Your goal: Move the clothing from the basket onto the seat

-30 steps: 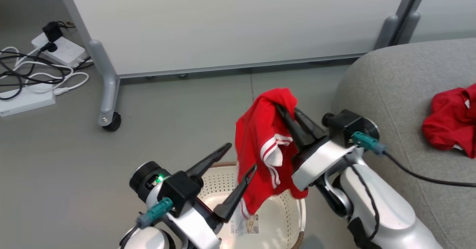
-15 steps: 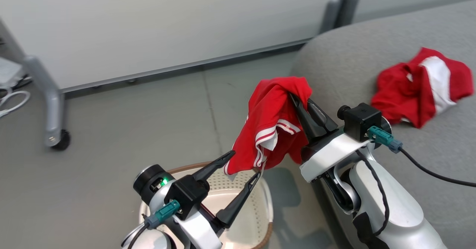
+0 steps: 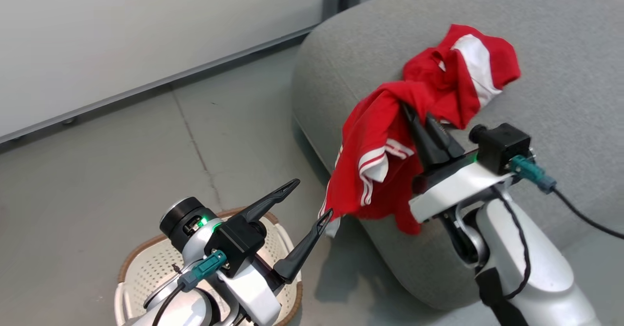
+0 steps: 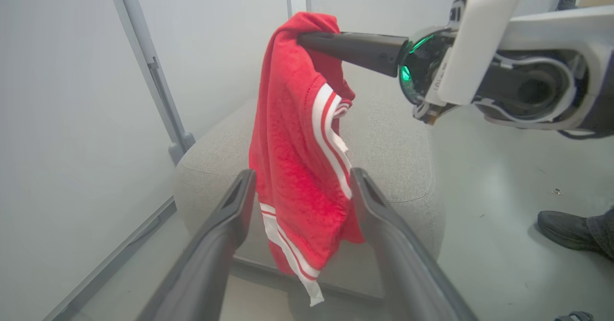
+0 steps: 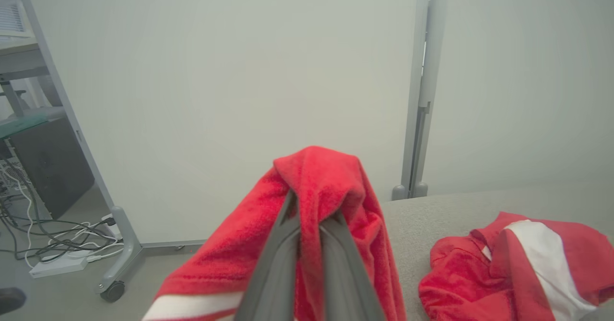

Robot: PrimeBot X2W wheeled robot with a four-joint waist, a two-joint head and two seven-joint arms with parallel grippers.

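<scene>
Since one second ago, the right gripper (image 3: 414,116) carries the held garment (image 3: 370,136) away from above the basket (image 3: 146,267) and over to the seat (image 3: 560,72). The head camera turns to the right as well, so the whole picture shifts.

Now the right gripper is clenched on the top fold of this red garment. In the right wrist view its two fingers (image 5: 283,244) stand almost together, with the cloth bunched over their tips. The garment hangs down in front of the rounded edge of the seat, and its lower hem with the thin white stripes is free above the floor (image 3: 97,170).

A second garment (image 3: 458,77), red with a broad white band, lies crumpled on the seat just beyond the right gripper. I cannot tell if the two garments touch.

The left gripper (image 3: 312,199) is spread wide and holds nothing. It hovers above the far rim of the basket and points toward the hanging cloth; one fingertip is just beside the hem.

The basket stands on the floor near the seat. In the left wrist view a person's dark shoe (image 4: 561,230) rests on the floor.
</scene>
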